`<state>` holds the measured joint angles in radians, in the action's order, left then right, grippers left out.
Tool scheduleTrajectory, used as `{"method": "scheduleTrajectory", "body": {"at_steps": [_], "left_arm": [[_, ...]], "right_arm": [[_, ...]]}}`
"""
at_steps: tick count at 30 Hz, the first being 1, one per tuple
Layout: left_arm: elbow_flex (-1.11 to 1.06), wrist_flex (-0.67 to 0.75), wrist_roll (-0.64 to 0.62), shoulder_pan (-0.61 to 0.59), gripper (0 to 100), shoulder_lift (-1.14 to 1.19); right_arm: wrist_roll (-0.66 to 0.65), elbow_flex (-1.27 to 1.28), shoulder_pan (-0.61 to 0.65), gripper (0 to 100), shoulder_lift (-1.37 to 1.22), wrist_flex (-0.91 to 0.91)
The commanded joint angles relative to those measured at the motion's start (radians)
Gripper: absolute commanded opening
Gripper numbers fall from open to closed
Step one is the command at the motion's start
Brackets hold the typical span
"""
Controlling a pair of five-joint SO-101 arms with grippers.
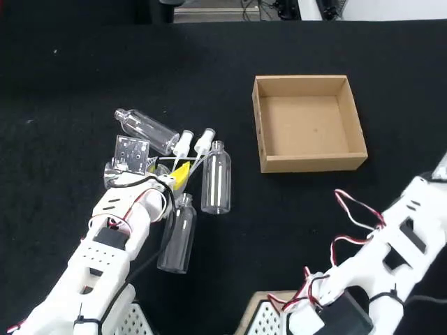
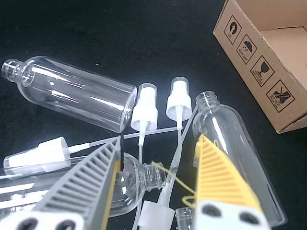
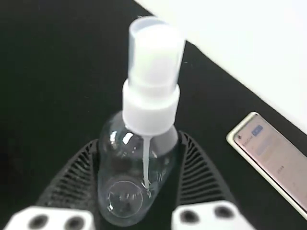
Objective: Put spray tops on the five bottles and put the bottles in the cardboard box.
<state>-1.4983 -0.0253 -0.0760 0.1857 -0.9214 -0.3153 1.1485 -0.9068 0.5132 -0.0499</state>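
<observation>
The left hand (image 2: 158, 140) is held partly open over a heap on the counter (image 2: 120, 28). One uncapped bottle (image 2: 136, 184) is seen between its fingers, with loose spray tops (image 2: 145, 109) lying just ahead and their tubes crossing it. The cardboard box (image 2: 259, 57) is set farther off, beyond the yellow finger. The right hand (image 3: 139, 143) is closed on a capped bottle (image 3: 127, 187); a phone (image 3: 271, 158) is laid nearby.

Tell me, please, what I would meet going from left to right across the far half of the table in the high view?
Bottle → spray top → second spray top → second bottle → box.
</observation>
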Motion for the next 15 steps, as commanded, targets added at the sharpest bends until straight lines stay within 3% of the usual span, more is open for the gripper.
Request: {"method": "scheduleTrajectory", "body": {"at_steps": [1, 5, 8, 11, 15], "left_arm": [[0.018, 0.026, 0.0, 0.012, 24, -0.014], [0.018, 0.026, 0.0, 0.01, 24, -0.014], [0.018, 0.026, 0.0, 0.008, 24, -0.014], [0.016, 0.026, 0.0, 0.008, 24, -0.014], [0.016, 0.026, 0.0, 0.008, 24, -0.014]], "right_arm": [[0.043, -0.168, 0.08, 1.1, 0.143, 0.233], [0.146, -0.328, 0.215, 1.1, 0.294, 0.506], [0.198, -0.386, 0.358, 1.1, 0.364, 0.574], [0.244, -0.383, 0.509, 1.1, 0.364, 0.528], [0.29, -0.311, 0.657, 1.1, 0.275, 0.305]]}}
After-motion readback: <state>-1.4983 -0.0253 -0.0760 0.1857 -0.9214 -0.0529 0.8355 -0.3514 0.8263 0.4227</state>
